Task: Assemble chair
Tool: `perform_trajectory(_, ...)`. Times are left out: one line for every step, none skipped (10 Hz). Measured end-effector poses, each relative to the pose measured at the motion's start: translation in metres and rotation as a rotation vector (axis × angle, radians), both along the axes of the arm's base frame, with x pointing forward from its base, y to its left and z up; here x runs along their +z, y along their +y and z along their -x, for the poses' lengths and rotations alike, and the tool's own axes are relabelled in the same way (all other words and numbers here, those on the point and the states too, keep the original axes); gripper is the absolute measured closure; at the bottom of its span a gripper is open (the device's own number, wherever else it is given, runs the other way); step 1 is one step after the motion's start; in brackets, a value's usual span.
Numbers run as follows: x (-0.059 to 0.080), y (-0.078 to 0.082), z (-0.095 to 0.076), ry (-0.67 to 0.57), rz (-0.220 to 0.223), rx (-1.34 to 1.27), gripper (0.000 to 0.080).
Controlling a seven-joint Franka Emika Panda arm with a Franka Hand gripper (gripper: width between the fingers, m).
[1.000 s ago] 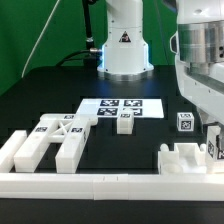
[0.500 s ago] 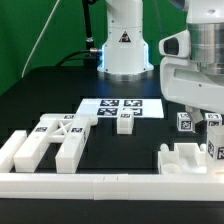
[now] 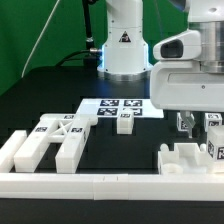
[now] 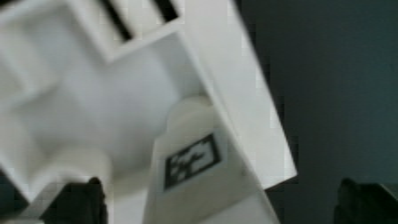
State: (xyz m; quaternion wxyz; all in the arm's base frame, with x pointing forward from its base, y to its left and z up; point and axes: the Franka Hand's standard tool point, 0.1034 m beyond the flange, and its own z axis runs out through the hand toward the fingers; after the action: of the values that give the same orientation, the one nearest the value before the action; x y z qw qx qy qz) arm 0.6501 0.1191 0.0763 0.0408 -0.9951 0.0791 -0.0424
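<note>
The chair is in loose white tagged pieces. A large slotted piece (image 3: pixel 45 145) lies at the exterior view's left, and a small block (image 3: pixel 124 122) sits in front of the marker board (image 3: pixel 120 107). A blocky piece (image 3: pixel 188 160) and a tagged upright piece (image 3: pixel 214 138) stand at the right. My gripper (image 3: pixel 195 124) hangs just above those right-hand pieces, its fingers wide apart. In the wrist view a white slotted piece (image 4: pixel 125 90) and a tagged part (image 4: pixel 192 158) lie under the open gripper (image 4: pixel 222 205). The dark fingertips (image 4: pixel 80 203) stand to either side and hold nothing.
The arm's white base (image 3: pixel 125 45) stands at the back centre, behind the marker board. A long low white border bar (image 3: pixel 90 184) runs along the front edge. Black table top (image 3: pixel 60 85) lies between the pieces, with a green backdrop behind.
The hand has opened its fingers and barely moved, over the right-hand pieces. Its fingers now partly hide the small tagged block there.
</note>
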Motion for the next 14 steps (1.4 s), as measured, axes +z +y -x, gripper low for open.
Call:
perform_trajectory(-0.0009,-0.0002,-0.0006,-0.009,0.0,0.041,0.0151)
perform_trajectory(-0.0009,0.0006,-0.0004,-0.005,-0.004,-0.005,0.0151)
perform_trajectory(-0.0009,0.0001,-0.0005,-0.004,-0.005,-0.011,0.0267)
perform_trajectory(-0.001,0.0006,-0.0004,0.002,-0.014,-0.091,0.0267)
perform_trajectory(-0.001,0.0005,-0.0004,0.007,-0.019,-0.153,0.045)
perform_trajectory(-0.001,-0.0001,-0.0005,0.01,-0.023,-0.195,0.0512)
perform_trajectory(-0.0009,-0.001,-0.0006,0.02,-0.035,-0.315,0.0512)
perform_trajectory(-0.0006,-0.0018,-0.0008,0.033,-0.051,-0.461,0.0512)
perform_trajectory(-0.0009,-0.0019,-0.0006,0.044,-0.065,-0.593,0.0512)
perform_trajectory(-0.0012,-0.002,0.0002,0.062,-0.083,-0.797,0.0512)
perform_trajectory(-0.0021,-0.0009,0.0013,0.087,-0.11,-0.976,0.0512)
perform_trajectory(-0.0027,0.0013,0.002,0.109,-0.136,-1.146,0.0512)
perform_trajectory(-0.0028,0.0013,0.002,0.118,-0.146,-1.212,0.0512)
perform_trajectory(-0.0028,0.0012,0.0019,0.122,-0.15,-1.248,0.0512)
